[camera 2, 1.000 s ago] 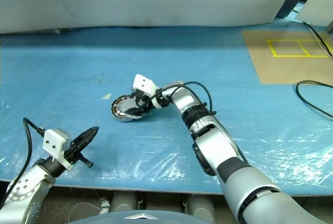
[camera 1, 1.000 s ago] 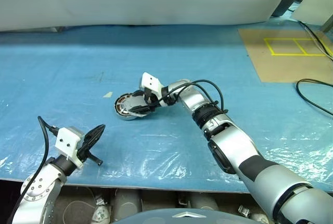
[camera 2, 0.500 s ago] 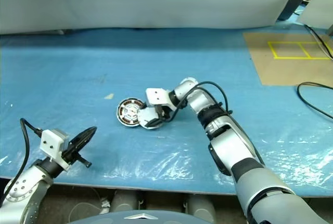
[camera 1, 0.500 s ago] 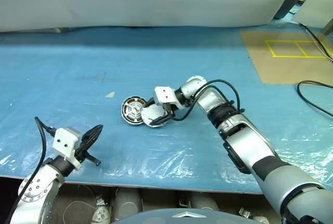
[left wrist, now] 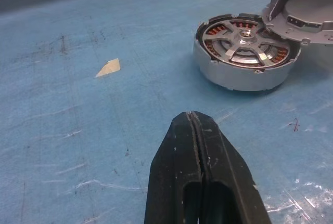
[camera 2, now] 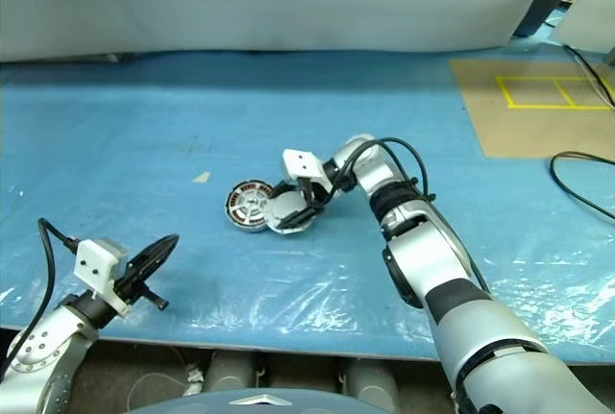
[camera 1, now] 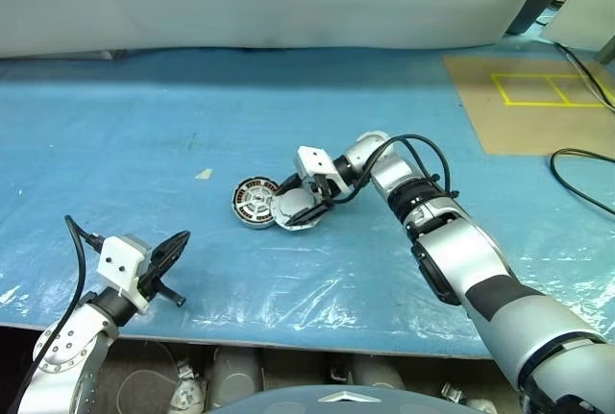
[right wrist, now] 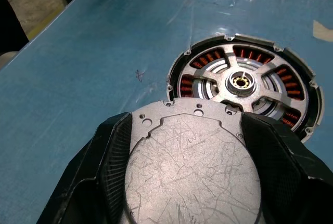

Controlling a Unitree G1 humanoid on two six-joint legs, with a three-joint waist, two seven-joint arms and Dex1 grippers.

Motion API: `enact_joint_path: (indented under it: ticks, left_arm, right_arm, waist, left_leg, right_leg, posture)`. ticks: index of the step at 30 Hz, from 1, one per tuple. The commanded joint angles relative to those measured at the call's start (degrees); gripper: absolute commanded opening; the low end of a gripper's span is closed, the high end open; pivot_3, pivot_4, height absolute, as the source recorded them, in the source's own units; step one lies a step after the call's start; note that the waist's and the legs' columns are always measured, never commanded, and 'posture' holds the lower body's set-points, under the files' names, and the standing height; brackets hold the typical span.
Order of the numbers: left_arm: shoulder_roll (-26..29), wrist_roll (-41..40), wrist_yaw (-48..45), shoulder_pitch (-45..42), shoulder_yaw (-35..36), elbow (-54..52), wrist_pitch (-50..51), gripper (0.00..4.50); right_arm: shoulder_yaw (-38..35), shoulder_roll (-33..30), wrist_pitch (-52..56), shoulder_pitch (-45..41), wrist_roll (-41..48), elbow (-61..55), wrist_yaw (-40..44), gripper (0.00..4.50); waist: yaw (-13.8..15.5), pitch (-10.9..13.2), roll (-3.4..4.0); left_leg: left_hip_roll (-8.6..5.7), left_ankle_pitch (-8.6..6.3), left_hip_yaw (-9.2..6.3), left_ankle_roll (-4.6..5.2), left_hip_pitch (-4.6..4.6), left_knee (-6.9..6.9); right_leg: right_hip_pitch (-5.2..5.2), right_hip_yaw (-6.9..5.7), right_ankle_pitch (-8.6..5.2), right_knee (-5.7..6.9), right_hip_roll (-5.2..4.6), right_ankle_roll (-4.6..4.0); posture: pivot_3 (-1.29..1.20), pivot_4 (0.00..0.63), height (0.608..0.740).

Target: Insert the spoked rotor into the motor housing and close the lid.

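In the head view, the right gripper (camera 1: 306,210) is sitting at frame centre, fingers clamped on the lid (camera 1: 294,210), a scratched grey disc. The lid is overlapping the motor housing (camera 1: 255,203) just left of it. The right wrist view is revealing the spoked rotor (right wrist: 240,84) seated inside the copper windings. At lower left, the left gripper (camera 1: 173,250) is hovering with fingers pressed together, holding nothing.

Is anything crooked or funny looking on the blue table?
Yes. The round metal lid sits tilted in the right gripper, its edge resting on the rim of the motor, not flat on top. A small pale scrap also lies loose on the blue sheet.
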Motion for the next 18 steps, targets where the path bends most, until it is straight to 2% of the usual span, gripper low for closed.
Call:
enact_joint_path:
  ticks: [1,4,6,13,16,18]
  left_arm:
    - [0.41,-0.39,-0.34,0.07,-0.04,-0.69,-0.48,0.0]
    - [0.43,-0.25,-0.07,-1.3,-0.35,-0.45,-0.34,0.0]
    - [0.42,-0.3,-0.18,-1.44,-0.34,-0.31,-0.43,0.0]
    - [-0.14,0.04,-0.09,-1.32,-1.11,0.23,-0.65,0.0]
    - [-0.25,0.43,0.03,-1.74,-1.98,0.73,-0.74,0.0]
    - [-0.14,0.45,0.22,-2.27,-2.3,0.85,-0.63,0.0]
  right_arm:
    - [-2.2,-0.31,-1.38,-3.14,0.4,-0.66,-2.76,3.0]
    - [-5.65,1.99,4.19,-5.31,2.43,0.81,-10.26,3.0]
    - [-7.64,4.32,6.7,-5.97,2.42,1.81,-19.09,3.0]
    - [-13.02,10.41,18.88,-4.5,2.68,4.68,-39.67,3.0]
    - [-13.94,13.03,20.0,-2.45,1.91,5.08,-49.67,3.0]
    - [-13.68,14.59,20.27,-1.1,1.33,5.09,-52.13,3.0]
  waist:
    - [-0.01,0.0,0.0]
    - [-0.09,0.01,0.01]
    - [-0.27,0.01,0.01]
    - [-0.09,0.02,0.01]
    - [-0.09,0.02,0.02]
    - [-0.23,0.01,0.02]
  left_leg:
    - [0.0,0.01,0.0,0.01,-0.07,0.0]
    - [0.03,0.02,0.0,0.04,-0.25,0.02]
    - [0.09,0.03,0.0,0.05,-0.28,0.05]
    - [0.11,0.03,0.02,0.01,-0.31,0.03]
    - [0.11,0.02,0.03,-0.02,-0.31,0.03]
    - [0.12,-0.08,0.03,-0.21,-0.22,0.02]
  right_leg:
    - [-0.07,0.0,0.0,0.0,0.0,0.0]
    - [-0.27,-0.01,0.01,0.05,0.04,0.0]
    - [-0.33,-0.01,0.01,0.1,0.08,0.0]
    - [-0.32,-0.02,0.0,0.02,0.1,-0.01]
    - [-0.32,-0.03,0.01,0.03,0.1,-0.01]
    - [-0.3,-0.01,0.01,0.08,0.11,0.0]
  posture:
    - [0.0,0.15,0.74]
    - [0.0,0.15,0.74]
    - [0.0,0.15,0.74]
    - [0.0,0.15,0.74]
    - [0.0,0.15,0.74]
    - [0.0,0.15,0.74]
